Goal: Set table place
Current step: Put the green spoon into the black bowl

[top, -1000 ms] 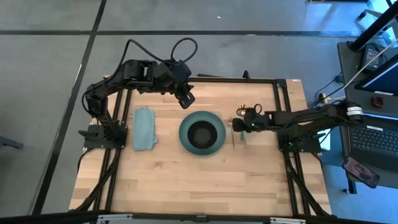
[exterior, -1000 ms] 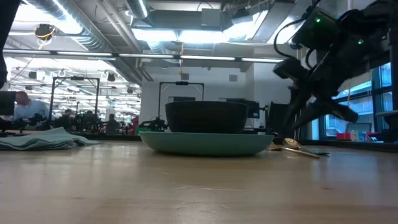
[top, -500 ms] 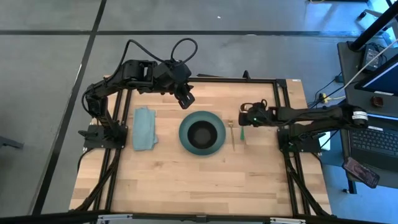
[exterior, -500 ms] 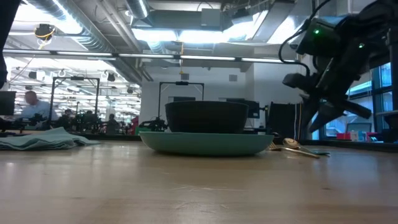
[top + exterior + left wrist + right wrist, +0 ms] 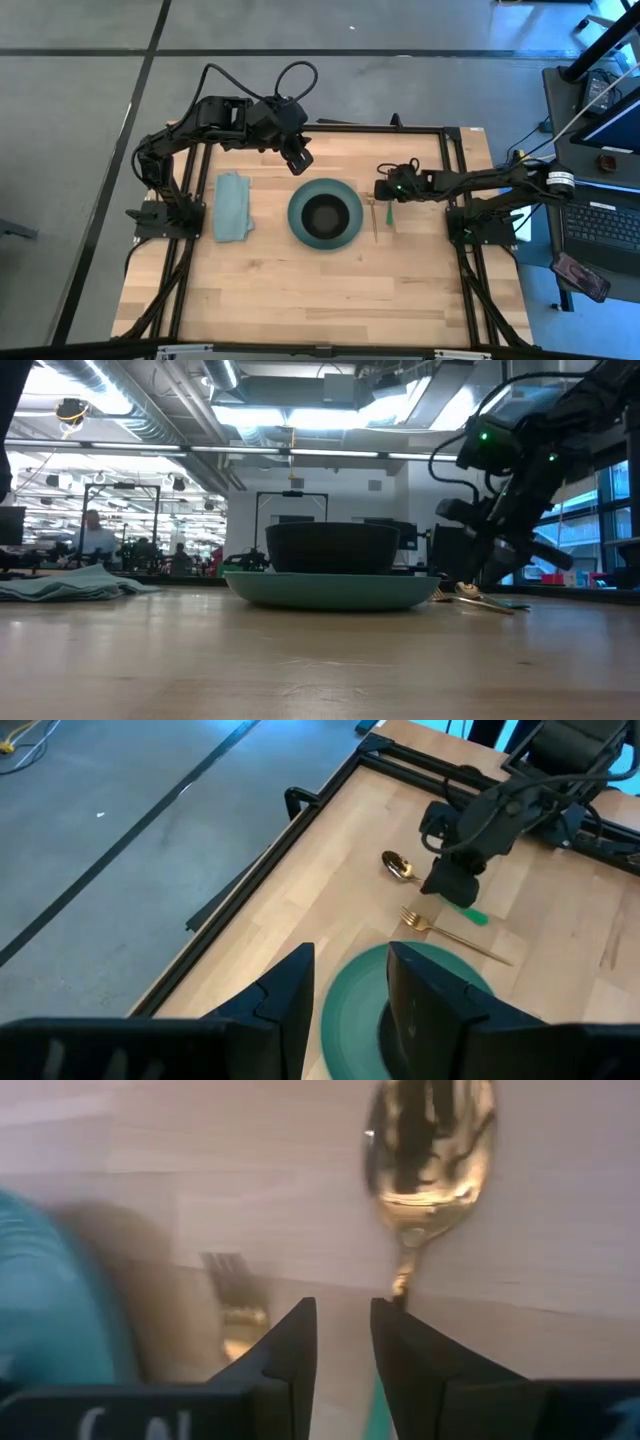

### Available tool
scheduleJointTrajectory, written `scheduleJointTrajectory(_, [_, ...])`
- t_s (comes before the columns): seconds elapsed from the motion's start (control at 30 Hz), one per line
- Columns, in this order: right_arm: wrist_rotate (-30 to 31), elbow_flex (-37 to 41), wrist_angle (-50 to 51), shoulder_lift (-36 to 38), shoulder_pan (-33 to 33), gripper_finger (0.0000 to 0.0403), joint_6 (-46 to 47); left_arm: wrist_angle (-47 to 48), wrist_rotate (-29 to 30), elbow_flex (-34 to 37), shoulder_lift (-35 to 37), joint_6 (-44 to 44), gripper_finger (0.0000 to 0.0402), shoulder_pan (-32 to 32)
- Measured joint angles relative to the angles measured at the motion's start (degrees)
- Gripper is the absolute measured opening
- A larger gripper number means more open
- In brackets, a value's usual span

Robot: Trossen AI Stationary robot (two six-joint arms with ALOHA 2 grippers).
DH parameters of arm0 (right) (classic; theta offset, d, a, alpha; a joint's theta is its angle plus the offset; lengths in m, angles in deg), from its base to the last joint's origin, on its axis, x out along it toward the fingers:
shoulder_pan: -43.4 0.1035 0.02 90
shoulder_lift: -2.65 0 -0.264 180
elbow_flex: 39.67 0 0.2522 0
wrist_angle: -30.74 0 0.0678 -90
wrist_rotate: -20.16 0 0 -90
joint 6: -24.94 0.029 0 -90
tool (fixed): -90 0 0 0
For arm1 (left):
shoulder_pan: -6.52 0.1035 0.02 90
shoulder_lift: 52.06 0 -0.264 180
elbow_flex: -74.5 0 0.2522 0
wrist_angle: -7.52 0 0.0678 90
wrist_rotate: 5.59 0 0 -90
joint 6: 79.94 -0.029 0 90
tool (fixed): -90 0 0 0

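The teal plate [image 5: 325, 235] lies at the table's middle with the black bowl [image 5: 325, 213] standing in it. The folded teal napkin [image 5: 232, 206] lies flat to their left. The gold fork [image 5: 374, 220] and the teal-handled spoon [image 5: 388, 214] lie on the wood right of the plate. My right gripper [image 5: 382, 192] is low over the spoon's neck [image 5: 402, 1280], narrowly open, with the spoon's bowl [image 5: 430, 1160] just ahead of its fingers. My left gripper [image 5: 300, 163] hangs open and empty above the plate's far-left rim [image 5: 350, 995]. My right gripper points down beside the spoon's neck, just behind its bowl. I cannot tell whether a finger touches the spoon. The spoon lies flat on the table.
The black rail frame [image 5: 450, 170] runs along the table's edges, close behind my right arm. Bare wood [image 5: 320, 290] fills the near half of the table. In the low view, a person shows in the room far behind the napkin.
My right gripper has drawn back a little toward the table's right edge, then come back toward the plate. It has also come down toward the spoon. The spoon, fork, plate and napkin lie where they were.
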Motion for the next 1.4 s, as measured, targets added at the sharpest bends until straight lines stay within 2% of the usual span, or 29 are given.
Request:
scheduleJointTrajectory(0.23, [-2.1,-0.1,-1.0,-4.0,-0.7,0.0100,0.0,0.0,0.0,0.0,0.0,0.0,0.0121,0.0])
scheduleJointTrajectory(0.53, [-5.0,0.0,-6.0,-2.5,-0.8,0.0100,-3.1,0.0,0.0,0.0,0.0,0.0,0.0121,0.1])
scheduleJointTrajectory(0.93, [-2.9,0.0,17.7,10.2,-0.8,0.0100,-3.3,0.0,0.0,0.0,0.0,0.1,0.0121,0.1])
scheduleJointTrajectory(1.23, [3.4,0.0,20.3,9.9,-0.8,0.0100,-6.6,-0.4,0.0,0.0,0.0,0.1,0.0121,0.1])
scheduleJointTrajectory(1.4, [3.5,0.0,21.1,8.0,-1.2,0.0100,-7.6,-0.4,0.0,0.0,0.0,0.1,0.0121,0.1])
